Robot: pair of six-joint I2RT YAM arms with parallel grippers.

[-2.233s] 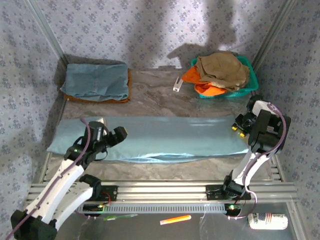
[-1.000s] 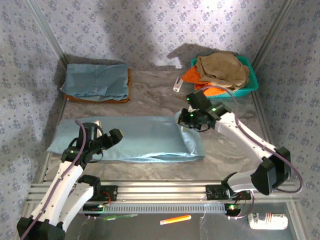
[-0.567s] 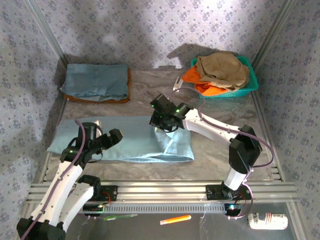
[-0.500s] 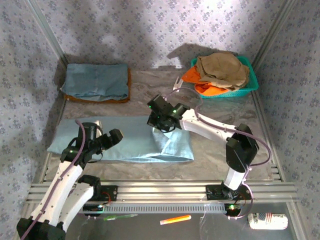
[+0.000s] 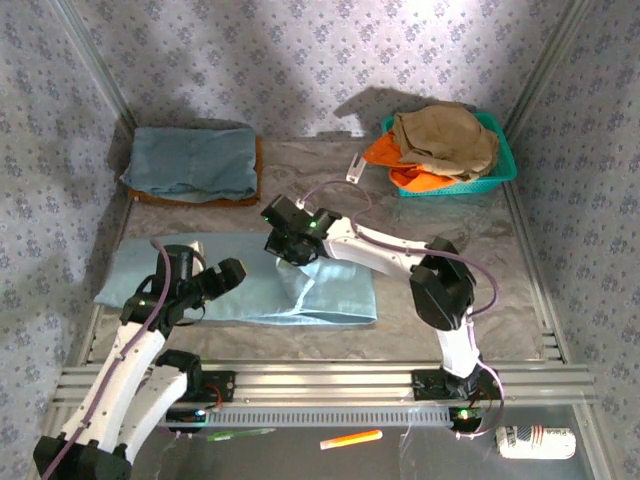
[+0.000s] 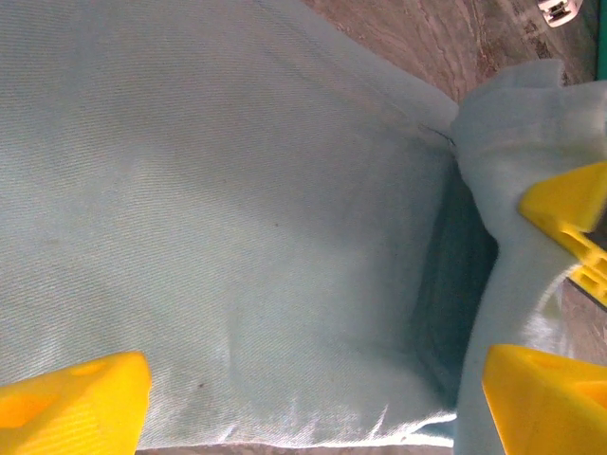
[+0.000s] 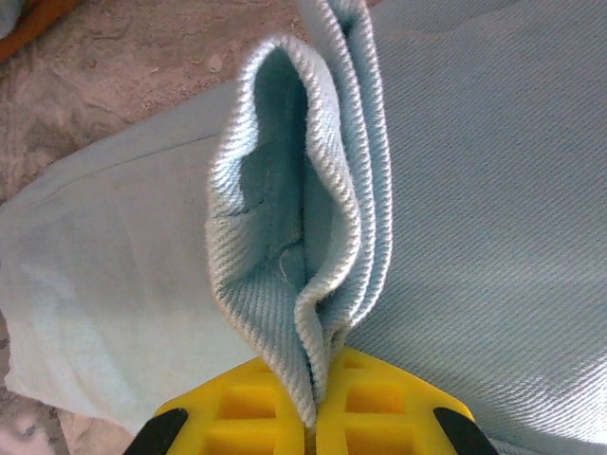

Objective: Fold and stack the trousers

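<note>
Trousers (image 5: 320,295) lie flat across the near half of the table (image 5: 500,250), right end doubled back over the rest. The cloth is thin, soft and light with no stiffness, so it'll sag and slip out of a loose pinch; best taken at a bunched edge through all layers, which is where the right gripper (image 7: 313,379) has it, jaws clamped on a folded ridge. Right arm is stretched far across to the left, low over the cloth mid-length; left gripper (image 5: 228,272) sits just over the left part, fingers spread wide, holding nothing.
</note>
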